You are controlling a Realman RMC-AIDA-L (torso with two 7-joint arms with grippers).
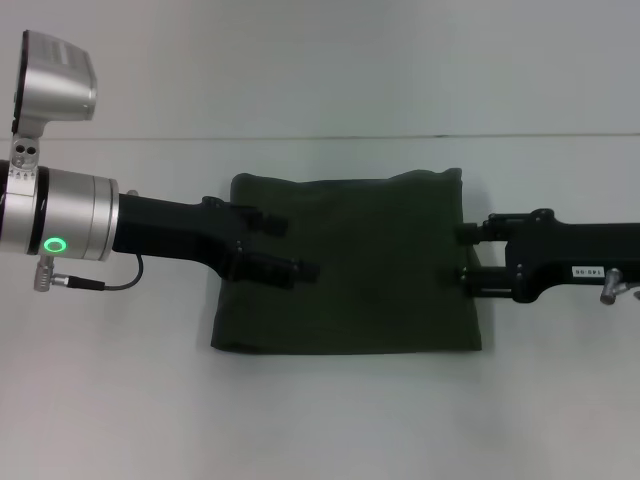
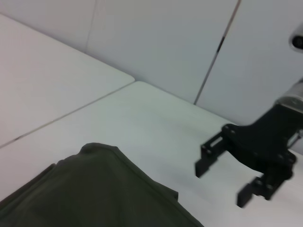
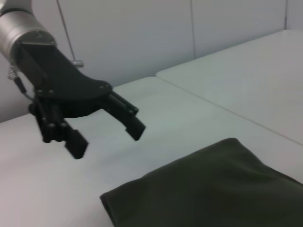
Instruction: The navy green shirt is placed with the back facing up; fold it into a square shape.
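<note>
On the white table (image 1: 330, 420), roughly at the middle of the head view, lies the navy green shirt (image 1: 370, 270), folded into a compact, rectangular block. Its far edge bulges a little and shows soft puckers at the two far corners, while the near edge runs straight, with layered fabric visible along it. No sleeves or collar stick out from the block.

Above the shirt's left portion hangs the left gripper (image 1: 288, 245), its two black fingers spread apart and pointing toward the shirt's centre, holding nothing. The right wrist view shows it (image 3: 105, 131) lifted clear of the cloth, with bare tabletop beneath it beyond the shirt's (image 3: 213, 189) corner.

At the shirt's right edge sits the right gripper (image 1: 468, 252), fingers likewise parted and empty, their tips just reaching over the fabric border. From the left wrist view it (image 2: 222, 182) appears raised above the table, apart from the shirt's (image 2: 94, 194) rounded corner.

Past the shirt's far edge, a thin seam line crosses the table (image 2: 57, 94) surface, and a pale wall (image 2: 165, 38) rises behind it.
</note>
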